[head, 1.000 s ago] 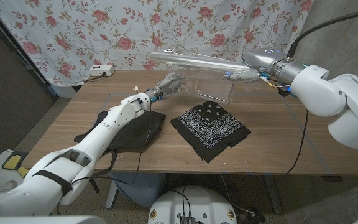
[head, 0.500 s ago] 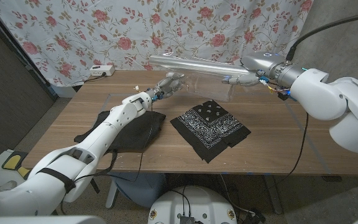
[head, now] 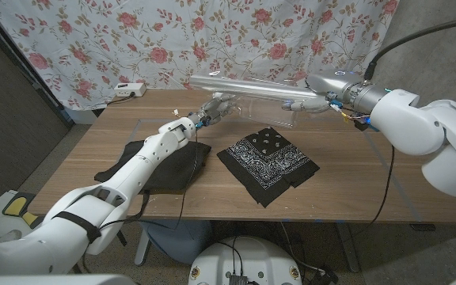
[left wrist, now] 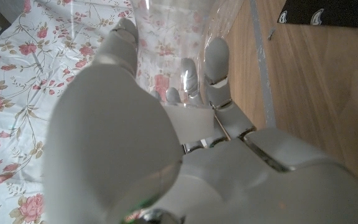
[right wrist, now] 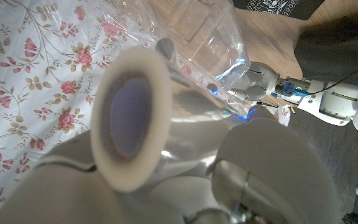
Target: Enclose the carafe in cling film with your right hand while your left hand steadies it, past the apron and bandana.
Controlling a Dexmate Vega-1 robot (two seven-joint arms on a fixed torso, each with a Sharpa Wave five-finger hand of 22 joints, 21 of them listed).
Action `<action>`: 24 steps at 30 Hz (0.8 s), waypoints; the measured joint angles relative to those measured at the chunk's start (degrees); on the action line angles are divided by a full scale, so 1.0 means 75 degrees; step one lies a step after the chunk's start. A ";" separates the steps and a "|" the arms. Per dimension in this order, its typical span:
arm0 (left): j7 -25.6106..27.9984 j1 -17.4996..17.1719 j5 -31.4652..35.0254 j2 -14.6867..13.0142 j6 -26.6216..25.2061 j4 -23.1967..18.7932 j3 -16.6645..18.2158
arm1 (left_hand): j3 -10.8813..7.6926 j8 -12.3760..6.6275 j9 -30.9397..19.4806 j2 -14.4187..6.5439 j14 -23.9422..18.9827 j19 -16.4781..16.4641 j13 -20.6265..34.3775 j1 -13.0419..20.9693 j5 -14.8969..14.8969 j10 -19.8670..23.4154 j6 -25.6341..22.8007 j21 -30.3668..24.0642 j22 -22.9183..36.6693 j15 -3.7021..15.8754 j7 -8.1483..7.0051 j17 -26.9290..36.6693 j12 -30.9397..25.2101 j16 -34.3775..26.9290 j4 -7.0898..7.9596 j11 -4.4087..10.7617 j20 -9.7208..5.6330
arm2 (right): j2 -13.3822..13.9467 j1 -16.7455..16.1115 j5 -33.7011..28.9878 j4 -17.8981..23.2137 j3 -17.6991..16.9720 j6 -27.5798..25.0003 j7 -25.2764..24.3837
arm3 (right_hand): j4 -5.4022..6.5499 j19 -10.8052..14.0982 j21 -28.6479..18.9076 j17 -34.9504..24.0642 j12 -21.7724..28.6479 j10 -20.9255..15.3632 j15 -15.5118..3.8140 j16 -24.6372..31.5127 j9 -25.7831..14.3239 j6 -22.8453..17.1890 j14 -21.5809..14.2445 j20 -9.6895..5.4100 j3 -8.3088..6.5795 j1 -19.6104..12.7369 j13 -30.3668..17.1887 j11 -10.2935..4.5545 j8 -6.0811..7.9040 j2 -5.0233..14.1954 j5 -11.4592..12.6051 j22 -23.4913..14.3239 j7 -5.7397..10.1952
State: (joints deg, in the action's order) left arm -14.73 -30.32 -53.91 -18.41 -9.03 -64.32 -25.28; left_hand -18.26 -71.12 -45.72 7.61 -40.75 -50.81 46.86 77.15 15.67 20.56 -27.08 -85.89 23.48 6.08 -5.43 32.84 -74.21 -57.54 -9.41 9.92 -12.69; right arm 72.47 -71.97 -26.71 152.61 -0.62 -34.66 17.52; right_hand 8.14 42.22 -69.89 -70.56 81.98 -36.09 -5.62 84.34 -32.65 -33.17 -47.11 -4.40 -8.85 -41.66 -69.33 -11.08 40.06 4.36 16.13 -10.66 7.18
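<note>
A clear plastic carafe is held up over the far middle of the table, hard to make out under the film. My left hand holds its side, fingers against the plastic. My right hand grips one end of a long cling film roll, held level above the carafe. A clear sheet hangs from the roll over the carafe. In the right wrist view the roll's open end is close, with film draped beyond it. The black patterned bandana and black apron lie nearer to me.
A floral curtain hangs behind the wooden table. A white power strip lies at the far left corner. A black cable trails from my right arm over the right side.
My right hand has brought the roll slightly lower and to the left, closer over the carafe. My left hand has stayed on the carafe.
</note>
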 measured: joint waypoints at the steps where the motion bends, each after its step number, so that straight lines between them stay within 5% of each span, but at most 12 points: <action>1: 0.0027 0.0018 0.0022 0.0021 0.0044 0.0042 -0.0001 | 0.0000 -0.0002 0.0000 0.0000 0.0000 0.0000 0.0000 0.0000 0.0000 0.0000 0.0000 0.0000 -0.0005 0.0000 0.0000 -0.0002 -0.0016 0.0000 0.0000 0.0000 0.0000 | 0.0012 -0.0049 0.0019 0.0020 -0.0036 -0.0001 0.0000 | 0.0000 0.0000 0.0000 0.0000 0.0000 0.0000 0.0000 0.0000 0.0022 0.0000 0.0000 0.0000 0.0000 0.0000 0.0000 0.0000 0.0000 0.0000 0.0000 0.0000 0.0000; 13: -0.0006 0.0115 0.0061 0.0139 0.0138 0.0287 -0.0032 | 0.0000 -0.0010 0.0000 0.0000 0.0000 -0.0014 0.0028 0.0000 0.0000 0.0000 -0.0030 -0.0007 -0.0053 0.0000 -0.0031 -0.0025 -0.0055 -0.0001 -0.0001 0.0000 0.0010 | 0.0074 -0.0148 0.0145 0.0057 -0.0065 -0.0024 -0.0001 | -0.0033 0.0000 0.0000 0.0000 0.0001 -0.0002 -0.0013 0.0028 0.0036 0.0000 0.0013 0.0000 -0.0033 -0.0001 0.0000 -0.0002 0.0057 0.0001 0.0000 -0.0001 0.0000; 24: -0.0206 0.0235 0.0066 0.0210 0.0138 0.0483 -0.0073 | 0.0000 -0.0013 -0.0001 0.0000 0.0000 -0.0054 0.0034 0.0000 0.0000 0.0000 -0.0030 0.0020 -0.0052 0.0000 -0.0031 -0.0034 -0.0055 -0.0002 -0.0001 0.0000 -0.0001 | 0.0110 0.0187 0.0275 -0.0028 0.0397 0.0038 0.0059 | -0.0032 0.0000 0.0000 0.0001 0.0001 0.0000 -0.0013 0.0056 0.0036 0.0000 0.0013 0.0000 -0.0032 -0.0002 0.0000 0.0001 0.0087 0.0002 0.0000 -0.0020 0.0000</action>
State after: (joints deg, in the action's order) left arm -16.27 -28.55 -53.42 -16.84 -7.99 -60.70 -25.83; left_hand -18.26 -71.22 -45.72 7.61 -40.75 -51.21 47.12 77.15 15.67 20.56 -27.30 -85.74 23.09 6.08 -5.66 32.59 -74.62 -57.55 -9.42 9.92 -12.70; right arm 73.29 -70.57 -24.65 152.39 2.35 -34.38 17.96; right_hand 7.89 42.22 -69.89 -70.55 81.99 -36.09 -5.72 84.77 -32.38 -33.17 -47.01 -4.40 -9.09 -41.67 -69.33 -11.08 40.71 4.38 16.13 -10.81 7.18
